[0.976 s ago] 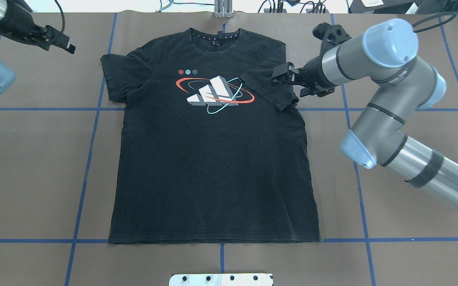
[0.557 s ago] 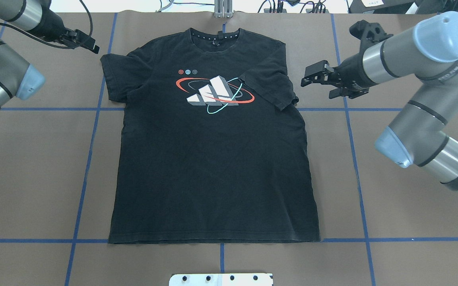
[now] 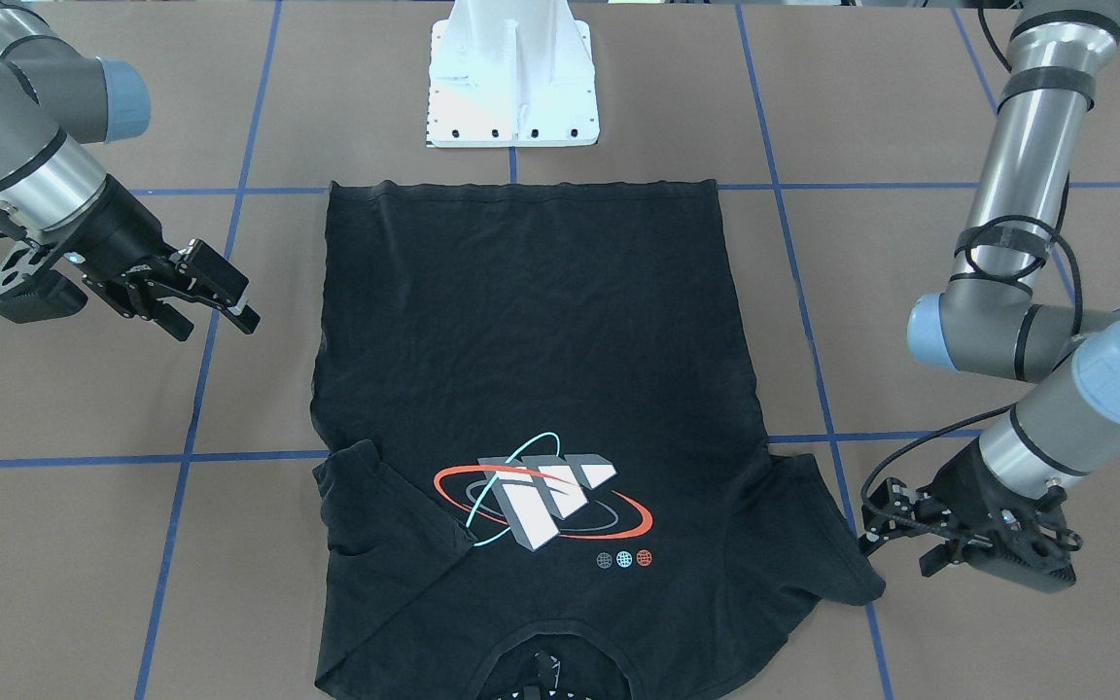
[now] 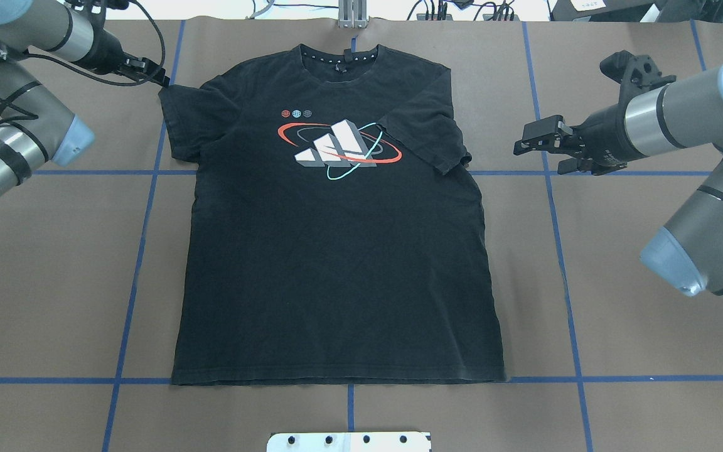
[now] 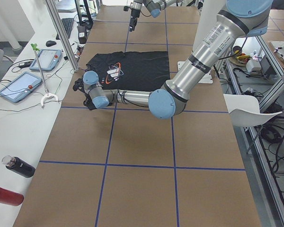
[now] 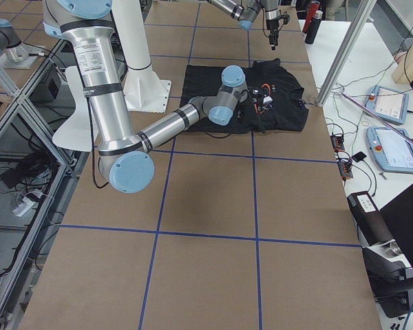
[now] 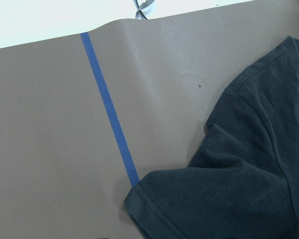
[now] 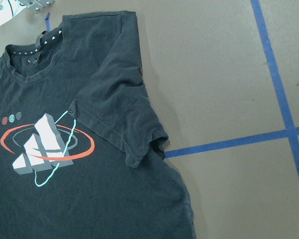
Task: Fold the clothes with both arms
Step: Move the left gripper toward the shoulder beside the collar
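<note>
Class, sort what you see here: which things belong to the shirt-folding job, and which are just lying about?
Belonging to the job:
black short-sleeved cotton T-shirt
left black two-finger gripper
right black two-finger gripper, jaws open

Just lying about:
far grey handheld screen
near grey handheld screen
black cylindrical bottle
red cylindrical bottle
white plastic chair

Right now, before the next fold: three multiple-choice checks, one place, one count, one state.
1. Which sleeve of the black T-shirt lies folded over the chest? A robot's left B robot's right C both
2. Small dots near the graphic? A two B three C five
3. Right gripper? A shut on sleeve B shut on hem C open, off the shirt
B: the right sleeve reaches the graphic. B: three dots in a row. C: jaws apart, clear of cloth.
</note>
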You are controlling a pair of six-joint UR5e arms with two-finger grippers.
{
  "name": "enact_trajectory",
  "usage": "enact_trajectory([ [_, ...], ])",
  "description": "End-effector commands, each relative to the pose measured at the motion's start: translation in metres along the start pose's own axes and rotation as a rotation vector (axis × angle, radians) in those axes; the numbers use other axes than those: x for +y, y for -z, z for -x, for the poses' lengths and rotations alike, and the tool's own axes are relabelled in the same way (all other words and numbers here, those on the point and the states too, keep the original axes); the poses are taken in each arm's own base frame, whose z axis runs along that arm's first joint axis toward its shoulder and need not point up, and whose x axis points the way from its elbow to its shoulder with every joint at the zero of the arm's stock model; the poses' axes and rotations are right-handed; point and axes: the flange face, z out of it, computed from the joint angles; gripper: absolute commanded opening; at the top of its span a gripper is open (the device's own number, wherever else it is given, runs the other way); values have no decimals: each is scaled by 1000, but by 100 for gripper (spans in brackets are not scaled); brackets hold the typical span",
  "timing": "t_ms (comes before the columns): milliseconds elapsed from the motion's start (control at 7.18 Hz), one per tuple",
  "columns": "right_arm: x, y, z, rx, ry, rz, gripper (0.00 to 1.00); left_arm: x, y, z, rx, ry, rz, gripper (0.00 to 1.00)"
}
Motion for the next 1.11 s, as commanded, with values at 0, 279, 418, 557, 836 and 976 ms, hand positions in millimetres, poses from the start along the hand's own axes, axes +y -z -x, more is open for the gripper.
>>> enact_trajectory([
  [0, 3, 2, -9, 9, -6, 1, 100, 8, -19, 16, -8, -10, -29, 63],
  [279, 4, 2, -7, 8, -4, 2, 100, 13, -25, 27, -8, -16, -51, 60],
  [418, 3, 1, -8, 10, -4, 0, 100, 17, -27, 32, -6, -18, -57, 60],
  [557, 3, 2, -8, 9, -4, -2, 100, 28, -33, 46, -1, -24, -65, 59],
  [836, 3, 1, -7, 10, -4, -8, 100, 18, -32, 37, 8, -3, -75, 57],
  [976, 3, 0, -8, 12, -4, -8, 100, 14, -31, 34, 11, -1, -80, 57],
])
